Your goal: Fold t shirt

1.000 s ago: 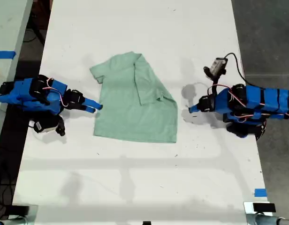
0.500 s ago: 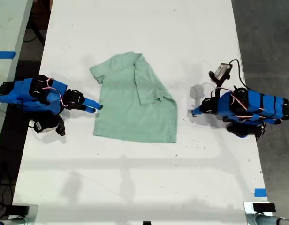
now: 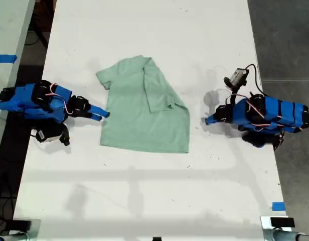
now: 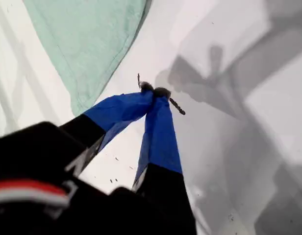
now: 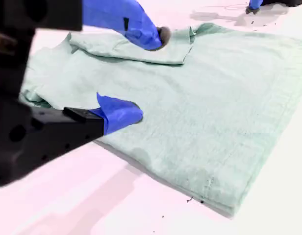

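The pale mint-green t shirt (image 3: 139,120) lies flat on the white table (image 3: 144,201), with one side and its sleeve folded over the middle. My second gripper (image 3: 103,114) is at the shirt's edge on the exterior view's left. It stands open (image 5: 147,76), one finger low over the cloth (image 5: 214,112) and the other raised above it. My first gripper (image 3: 207,120) is on the exterior view's right, a short way off the shirt. Its fingers are shut (image 4: 153,90) on nothing above the bare table, and a shirt corner (image 4: 87,44) lies beyond.
The table's long edges run close behind both arm bases. A strip of blue tape (image 3: 278,206) sits near the table's corner at the exterior view's lower right. Another table with blue tape (image 3: 4,58) stands at the exterior view's left. Dark floor lies to that view's right.
My first arm has drawn back a little toward the exterior view's right, away from the shirt. The second arm and the shirt have not moved.
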Controlling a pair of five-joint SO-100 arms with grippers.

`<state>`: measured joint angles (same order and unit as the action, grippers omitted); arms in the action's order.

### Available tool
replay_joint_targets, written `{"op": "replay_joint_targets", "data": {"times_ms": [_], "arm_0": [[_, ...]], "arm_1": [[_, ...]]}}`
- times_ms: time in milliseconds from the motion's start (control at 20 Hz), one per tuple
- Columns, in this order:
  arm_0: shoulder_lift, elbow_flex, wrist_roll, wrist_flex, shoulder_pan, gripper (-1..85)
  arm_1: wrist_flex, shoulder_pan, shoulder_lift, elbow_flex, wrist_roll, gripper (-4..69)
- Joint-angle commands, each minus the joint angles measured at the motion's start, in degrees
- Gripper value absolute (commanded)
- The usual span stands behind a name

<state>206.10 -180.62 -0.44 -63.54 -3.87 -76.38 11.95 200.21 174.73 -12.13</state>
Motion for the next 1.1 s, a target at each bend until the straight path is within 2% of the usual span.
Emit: {"op": "replay_joint_targets", "data": {"times_ms": [0, 700, 1050], "arm_0": [[0.35, 0.79, 0.09, -0.09, -0.35, 20.0], [0.35, 0.79, 0.09, -0.09, -0.35, 20.0], [0.35, 0.79, 0.09, -0.09, -0.26, 20.0]], "arm_1": [[-0.18, 0.26, 0.62, 2.64, 0.7, 0.9], [-0.26, 0.0, 0.62, 3.08, 1.93, 0.9], [-0.35, 4.66, 0.62, 3.08, 0.09, 7.3]]}}
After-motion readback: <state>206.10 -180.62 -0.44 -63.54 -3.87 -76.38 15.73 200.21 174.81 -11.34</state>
